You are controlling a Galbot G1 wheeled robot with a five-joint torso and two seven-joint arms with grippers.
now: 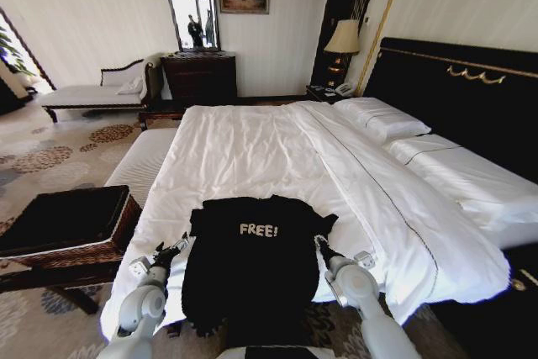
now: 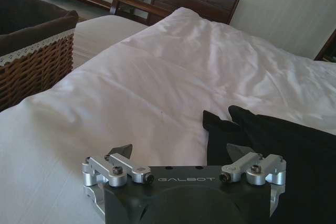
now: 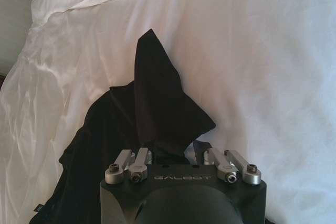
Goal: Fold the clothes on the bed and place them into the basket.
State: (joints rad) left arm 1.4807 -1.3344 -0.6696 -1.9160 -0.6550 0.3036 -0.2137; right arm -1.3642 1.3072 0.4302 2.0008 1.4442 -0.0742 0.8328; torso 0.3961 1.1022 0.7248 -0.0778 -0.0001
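Note:
The black top with white "FREE!" lettering lies spread flat on the near side of the white bed, its hem hanging over the edge. My left gripper hovers open just beside the top's left sleeve; the left wrist view has the gripper over bare sheet with the sleeve close by. My right gripper is at the right sleeve. In the right wrist view it is closing with the sleeve's black cloth bunched between its jaws. The wicker basket stands left of the bed.
A white striped bench runs along the bed's left side beyond the basket. Pillows and the black headboard are on the right. A chaise, dresser and lamp line the far wall.

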